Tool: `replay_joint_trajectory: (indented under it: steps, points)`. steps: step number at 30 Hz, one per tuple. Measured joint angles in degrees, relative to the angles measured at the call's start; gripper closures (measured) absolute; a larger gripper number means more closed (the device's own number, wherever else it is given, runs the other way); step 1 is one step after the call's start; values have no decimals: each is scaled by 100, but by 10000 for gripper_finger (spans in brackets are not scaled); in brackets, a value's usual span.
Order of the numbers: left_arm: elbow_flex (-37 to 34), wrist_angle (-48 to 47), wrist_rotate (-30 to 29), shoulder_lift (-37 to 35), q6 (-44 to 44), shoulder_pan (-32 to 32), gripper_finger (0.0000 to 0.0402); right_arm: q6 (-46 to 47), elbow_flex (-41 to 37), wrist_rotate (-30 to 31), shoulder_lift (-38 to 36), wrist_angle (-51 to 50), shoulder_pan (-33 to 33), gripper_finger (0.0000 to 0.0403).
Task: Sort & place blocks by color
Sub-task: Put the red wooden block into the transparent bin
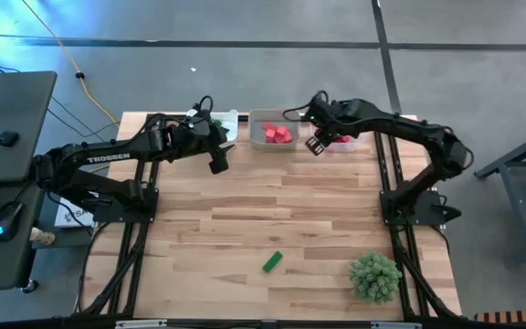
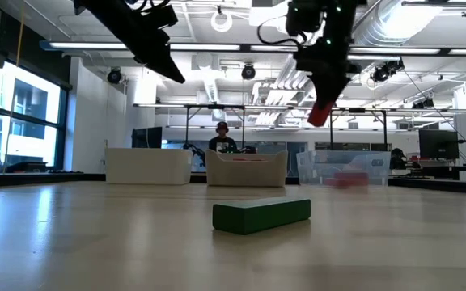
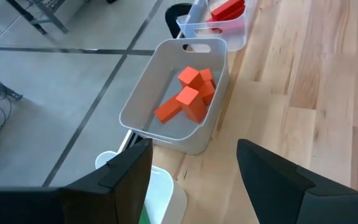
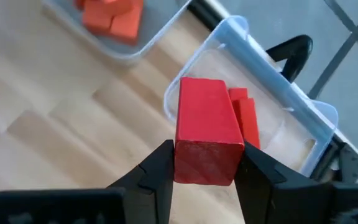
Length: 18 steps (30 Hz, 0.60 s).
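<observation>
My right gripper [image 4: 207,149] [image 1: 318,144] is shut on a red bar block [image 4: 205,124] and hangs high over the table, at the near-left corner of the clear tray [image 4: 303,134]. That tray holds other red blocks [image 4: 246,118]. The middle grey tray [image 3: 166,68] holds several salmon blocks [image 3: 190,96]. My left gripper [image 3: 194,152] [image 1: 219,163] is open and empty in the air near the white left tray [image 1: 219,123]. One green bar block [image 1: 273,262] [image 2: 261,215] lies flat on the near part of the table. My right gripper pinches the red block between its two fingers, one on each long side face, at the block's end nearest the wrist [image 4: 204,165]. The fingers [image 4: 160,165] slant down from above. The block is lifted clear and, in the low view, sticks out tilted below the fingertips [image 2: 320,113].
The three trays stand in a row along the table's far edge. A bushy green plant ball [image 1: 374,276] sits at the near right corner. Bare wood [image 1: 272,201] lies between the trays and the green block. A person [image 2: 222,139] sits in the room beyond the table.
</observation>
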Motion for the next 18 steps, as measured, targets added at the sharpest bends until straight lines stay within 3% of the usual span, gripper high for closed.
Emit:
replay_joint_trajectory:
  steps: [8, 18]
  points:
    - [0, -1, -2, 0, -136, 4, 177, 240, -1494, -217, -613, 1769, -830, 288]
    - [-2, -6, -24, 0, -155, 4, 177, 246, -2688, -1212, -641, 3722, -1666, 288]
